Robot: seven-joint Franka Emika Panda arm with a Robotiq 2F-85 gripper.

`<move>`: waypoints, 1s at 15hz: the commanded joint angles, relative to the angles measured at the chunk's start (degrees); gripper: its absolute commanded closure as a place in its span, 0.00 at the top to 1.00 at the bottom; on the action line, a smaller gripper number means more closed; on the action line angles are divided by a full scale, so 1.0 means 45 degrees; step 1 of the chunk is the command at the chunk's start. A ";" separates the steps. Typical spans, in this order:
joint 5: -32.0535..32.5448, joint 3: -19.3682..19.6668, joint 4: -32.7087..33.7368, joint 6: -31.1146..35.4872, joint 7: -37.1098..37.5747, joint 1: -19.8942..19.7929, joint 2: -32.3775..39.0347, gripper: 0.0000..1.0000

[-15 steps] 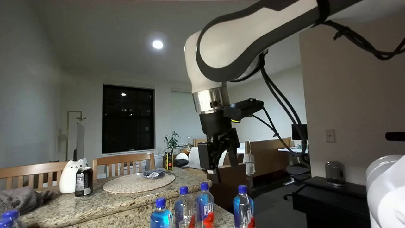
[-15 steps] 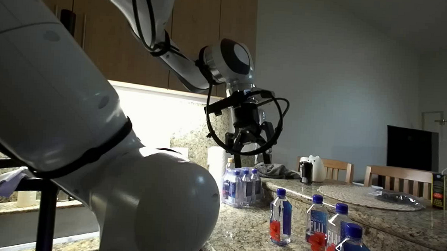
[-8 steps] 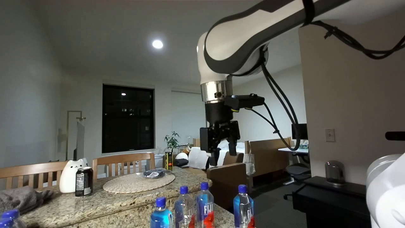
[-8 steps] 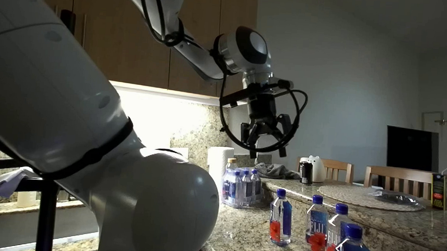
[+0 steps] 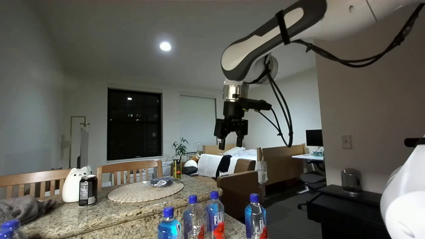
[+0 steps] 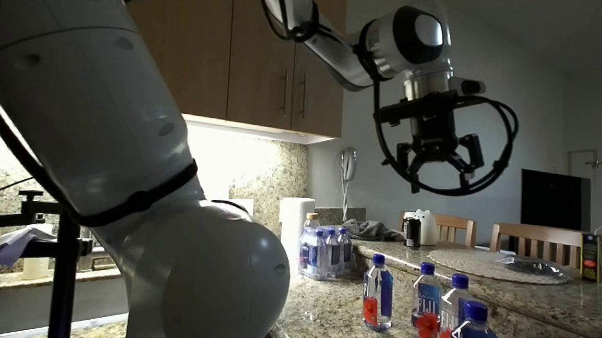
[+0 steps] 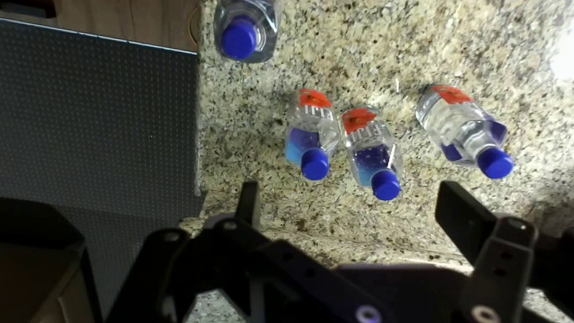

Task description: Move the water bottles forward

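A white and grey robot arm [image 6: 110, 121] reaches out above a speckled stone counter [image 6: 318, 316], whose raised part carries a round woven mat [image 5: 132, 196]. On the lower part, left of the mat in an exterior view, stands a tight pack of bottles [image 6: 324, 254], with print too small to read. The black gripper [image 5: 230, 144] hangs in the air, higher than the mat, and points down; its fingers [image 7: 462, 220] are spread wide and hold nothing. A dark carton [image 6: 592, 257] stands just right of the mat in an exterior view, its lettering hard to make out. Four water bottles [image 6: 378, 296] stand on the lower part of the counter, below the level of the mat and nearer the camera than it in both exterior views. Each is upright, its long axis vertical and its neck pointing up; the wrist view, from above, shortens them. The middle pair there stand side by side, and whether they touch cannot be told; the outer two stand apart from them. A black can [image 5: 88, 191] stands left of the mat in both exterior views, its fine print unreadable. White letters on the bottles' labels [image 6: 427, 302] spell FIJI where they face a camera, with a red flower [image 6: 427, 327] under the word. The caps [image 7: 385, 185] are plain blue.
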State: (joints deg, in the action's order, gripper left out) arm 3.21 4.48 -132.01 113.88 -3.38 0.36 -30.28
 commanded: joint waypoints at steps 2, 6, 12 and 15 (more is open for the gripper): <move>-0.0070 0.0116 0.0690 -0.0016 -0.0646 -0.0232 0.1017 1.00; -0.0041 0.0147 0.1259 -0.0016 -0.0840 -0.0240 0.1868 1.00; -0.0030 0.0147 0.1287 -0.0017 -0.0841 -0.0241 0.1854 1.00; -0.0028 0.0147 0.1287 -0.0017 -0.0841 -0.0241 0.1854 1.00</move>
State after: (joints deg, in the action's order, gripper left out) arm 3.41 5.86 -126.32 113.90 -6.92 0.09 -22.00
